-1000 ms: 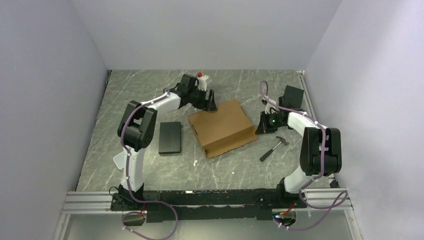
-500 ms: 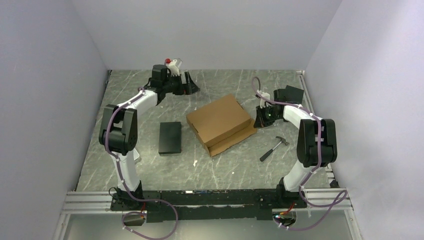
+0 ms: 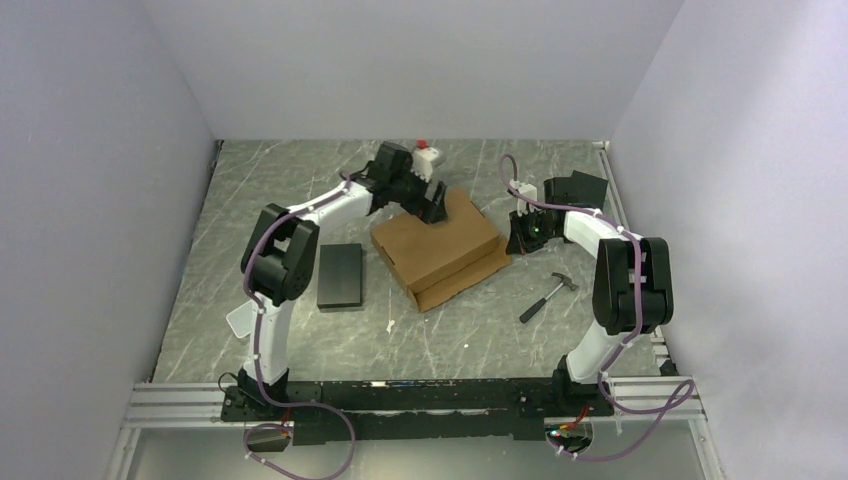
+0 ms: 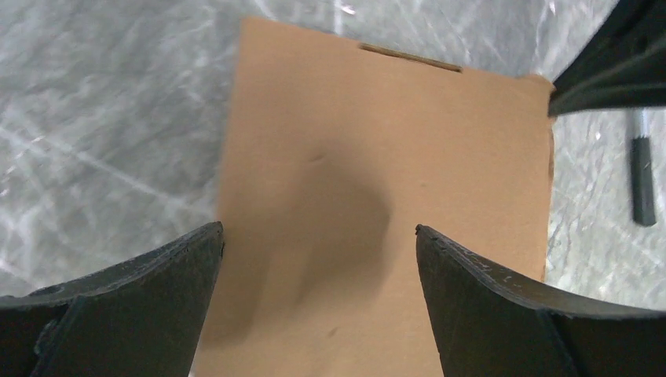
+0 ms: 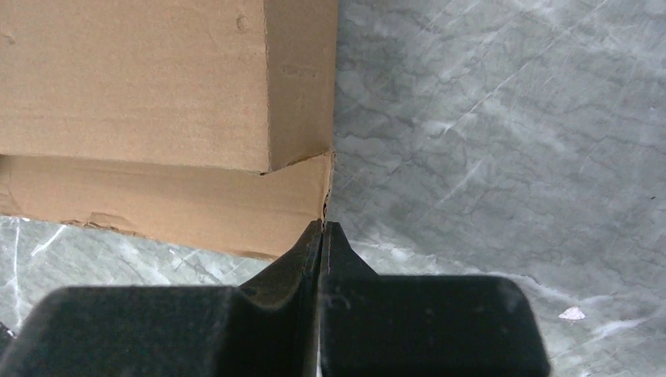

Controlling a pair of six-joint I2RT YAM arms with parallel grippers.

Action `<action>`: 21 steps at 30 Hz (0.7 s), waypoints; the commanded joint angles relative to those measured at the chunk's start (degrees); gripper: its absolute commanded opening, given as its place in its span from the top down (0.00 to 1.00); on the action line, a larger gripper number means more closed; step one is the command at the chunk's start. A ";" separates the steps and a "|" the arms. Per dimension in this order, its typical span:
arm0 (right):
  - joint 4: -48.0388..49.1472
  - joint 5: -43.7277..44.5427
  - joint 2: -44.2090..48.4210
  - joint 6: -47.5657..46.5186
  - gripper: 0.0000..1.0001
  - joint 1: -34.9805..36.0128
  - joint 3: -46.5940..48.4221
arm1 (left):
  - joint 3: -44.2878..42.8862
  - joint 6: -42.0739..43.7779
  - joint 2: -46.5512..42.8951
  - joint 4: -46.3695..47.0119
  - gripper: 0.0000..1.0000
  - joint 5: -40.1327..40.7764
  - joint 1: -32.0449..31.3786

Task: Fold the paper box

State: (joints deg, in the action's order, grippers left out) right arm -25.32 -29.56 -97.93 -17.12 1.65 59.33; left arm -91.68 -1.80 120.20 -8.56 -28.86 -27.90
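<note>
Nearest the arm bases, in the lower middle of the overhead view, lie a black block [image 3: 340, 275] and, to its right, a hammer [image 3: 548, 297], both apart from the work. Past them, mid-frame, sits the paper box [image 3: 440, 250], lid down, with a lower panel jutting out along its near-right edge. The right gripper [image 3: 520, 240] is pinched tight on the cardboard's edge at the box's right-hand corner. Farther back, the left gripper [image 3: 432, 205] hangs over the lid's far end, jaws spread wide and empty.

The job now looks like seating the lid. It would be best to bring the left gripper down flat and square on the lid's middle, pressing gently while the right tip braces the corner so the box does not skid.

Several things are hidden: the box's inside and tuck flaps, its far edge under the left gripper, and whether the jutting panel is a loose flap or the base.
</note>
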 commanded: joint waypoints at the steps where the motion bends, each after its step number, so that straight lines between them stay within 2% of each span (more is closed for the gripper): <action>1: 2.93 1.52 0.96 -0.45 1.00 0.39 0.11 | -3.39 9.17 0.83 -3.98 0.05 6.44 -3.71; 6: 3.39 2.13 1.14 -0.78 1.00 0.63 -0.58 | -2.47 9.44 1.80 -3.85 0.09 9.72 -6.35; 13: 4.57 3.64 2.27 -2.08 1.00 0.79 -2.54 | -4.68 8.15 5.31 -7.63 0.14 13.22 -6.71; 21: 5.02 4.05 2.35 -2.97 1.00 1.58 -3.34 | -1.77 9.62 3.58 -7.22 0.18 8.51 -6.82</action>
State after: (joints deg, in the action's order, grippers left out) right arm -21.96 -27.03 -96.90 -18.28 2.55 56.75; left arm -96.01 5.45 122.98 -12.12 -18.59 -34.59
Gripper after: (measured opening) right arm 0.021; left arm 0.825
